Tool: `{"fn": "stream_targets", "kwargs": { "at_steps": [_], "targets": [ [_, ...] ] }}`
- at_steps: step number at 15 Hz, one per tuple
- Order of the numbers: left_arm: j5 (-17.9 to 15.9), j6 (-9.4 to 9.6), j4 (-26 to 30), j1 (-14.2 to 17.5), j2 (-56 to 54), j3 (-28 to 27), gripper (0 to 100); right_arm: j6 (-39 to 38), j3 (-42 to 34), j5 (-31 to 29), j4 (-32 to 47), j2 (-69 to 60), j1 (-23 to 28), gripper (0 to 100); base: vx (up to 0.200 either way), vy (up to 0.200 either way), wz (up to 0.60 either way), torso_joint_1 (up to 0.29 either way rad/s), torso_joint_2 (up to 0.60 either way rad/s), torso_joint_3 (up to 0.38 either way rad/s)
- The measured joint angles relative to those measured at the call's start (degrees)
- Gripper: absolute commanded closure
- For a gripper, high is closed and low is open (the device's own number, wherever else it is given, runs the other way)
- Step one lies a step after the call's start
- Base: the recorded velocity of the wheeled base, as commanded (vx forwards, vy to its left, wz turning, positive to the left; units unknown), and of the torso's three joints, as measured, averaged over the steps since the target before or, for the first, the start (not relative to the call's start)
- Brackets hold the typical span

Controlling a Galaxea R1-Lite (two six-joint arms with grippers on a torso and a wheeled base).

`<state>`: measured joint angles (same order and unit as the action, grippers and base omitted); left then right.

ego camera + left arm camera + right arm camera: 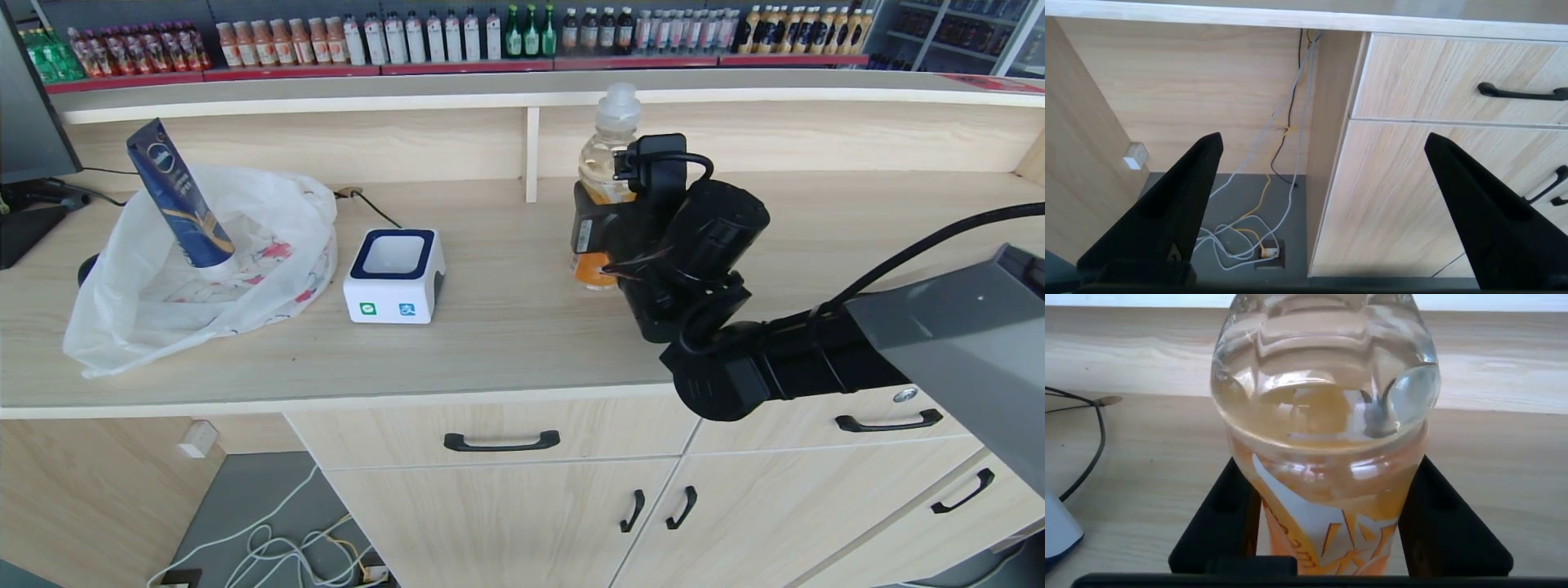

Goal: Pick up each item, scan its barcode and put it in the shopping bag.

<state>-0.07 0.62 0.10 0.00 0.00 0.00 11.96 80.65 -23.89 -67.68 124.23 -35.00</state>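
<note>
Head view shows right end effector (600,235) clamping the bottle (608,151), while left end effector (1323,139) gapes wide.

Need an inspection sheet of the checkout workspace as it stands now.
Surface: light wooden counter.
Job's things: bottle upright in the right gripper; tube standing in the shopping bag; scanner between bag and bottle.
Clutter: dark equipment at the counter's left end.
Grippers: right gripper shut on bottle; left gripper open, low, facing the drawers.
Cables: scanner cable runs toward the counter's back; loose cables on the floor.
Surroundings: drink shelves behind.
</note>
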Motion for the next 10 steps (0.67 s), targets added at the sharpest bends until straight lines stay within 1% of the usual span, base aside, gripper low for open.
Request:
{"fn": "stream_targets", "kwargs": {
  "at_steps": [10],
  "targets": [
    [0.0, 0.0, 0.0, 0.0, 0.0, 0.0, 0, -0.1, 1.0, 0.2, -0.2, -3.2, -0.1, 100, 0.0, 0.0, 0.0, 0.0, 0.0, 0.0]
  ]
}}
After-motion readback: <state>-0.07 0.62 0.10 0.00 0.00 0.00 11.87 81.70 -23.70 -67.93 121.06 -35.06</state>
